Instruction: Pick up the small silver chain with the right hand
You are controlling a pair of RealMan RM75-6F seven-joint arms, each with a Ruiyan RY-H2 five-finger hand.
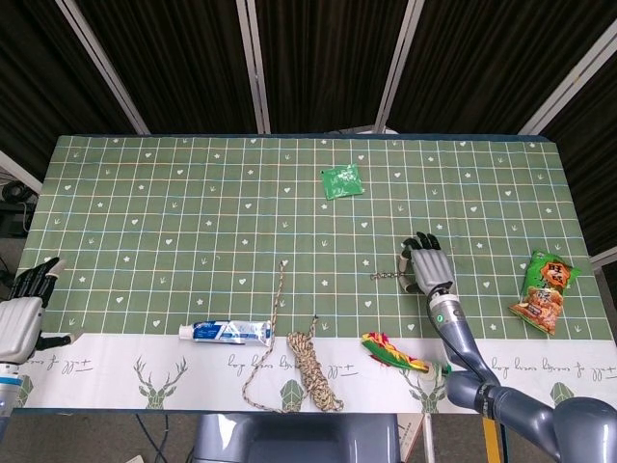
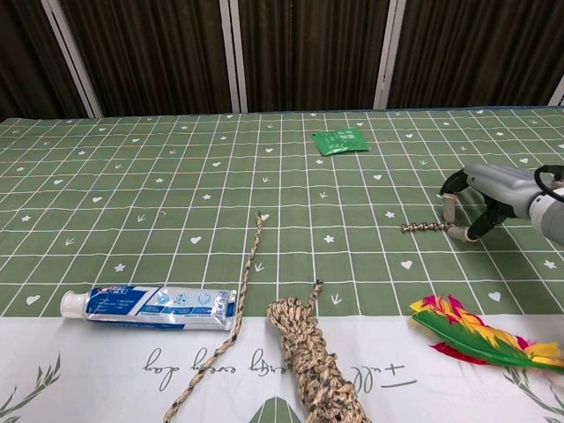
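Note:
The small silver chain (image 1: 386,276) (image 2: 425,226) lies flat on the green cloth, right of centre. My right hand (image 1: 429,265) (image 2: 483,196) hangs low over its right end, fingers curled down. One fingertip (image 2: 450,208) stands just above the chain's end, and the thumb tip (image 2: 460,233) touches the cloth beside it. Nothing shows the chain lifted. In the head view, my left hand (image 1: 21,313) rests off the table's near left edge with nothing in it, fingers apart.
A toothpaste tube (image 2: 150,304), a thin braided cord (image 2: 240,300) and a coiled rope (image 2: 313,363) lie near the front edge. A coloured feather toy (image 2: 476,335) sits just in front of the right hand. A green packet (image 1: 341,180) lies further back, a snack bag (image 1: 546,289) at the right.

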